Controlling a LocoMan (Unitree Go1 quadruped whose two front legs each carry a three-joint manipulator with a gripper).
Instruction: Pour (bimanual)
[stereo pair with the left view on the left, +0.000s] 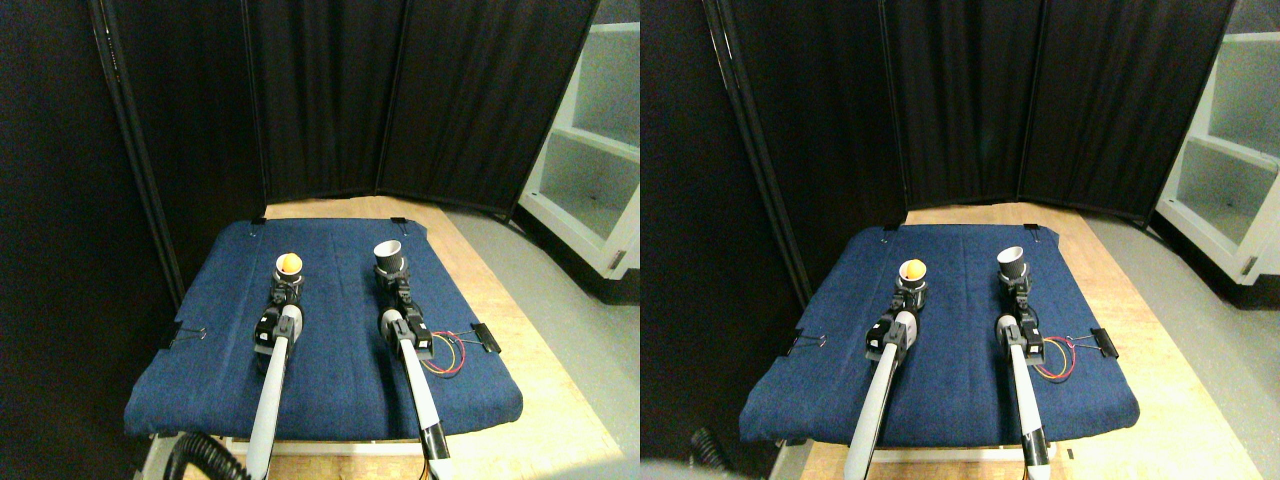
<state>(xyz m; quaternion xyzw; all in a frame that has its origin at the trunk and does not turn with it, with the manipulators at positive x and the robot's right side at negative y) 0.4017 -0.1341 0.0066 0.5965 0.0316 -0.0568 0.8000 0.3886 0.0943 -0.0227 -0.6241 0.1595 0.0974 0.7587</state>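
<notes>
From where I stood, each arm had a cup in front of it on the blue cloth (330, 370) that covered the surface. The left pincer (287, 287) was at the base of the cup with the orange ball (289, 265), and the right pincer (396, 281) was at the pale empty cup (388, 254). Both seemed to be gripping their cups, though the pincers were too small for me to swear how tightly they were closed. The two cups were well apart, side by side, and both looked roughly upright, the empty one perhaps leaning a little.

I judged the pour had not started, as the ball was inside its cup. To do it well, the left arm would need to bring its cup above and just beside the empty one's rim before tipping at all. The tilt should be slow, because a ball rolls out suddenly and could bounce off the rim. The right arm should hold its cup steady, with the mouth turned slightly toward the other cup.
</notes>
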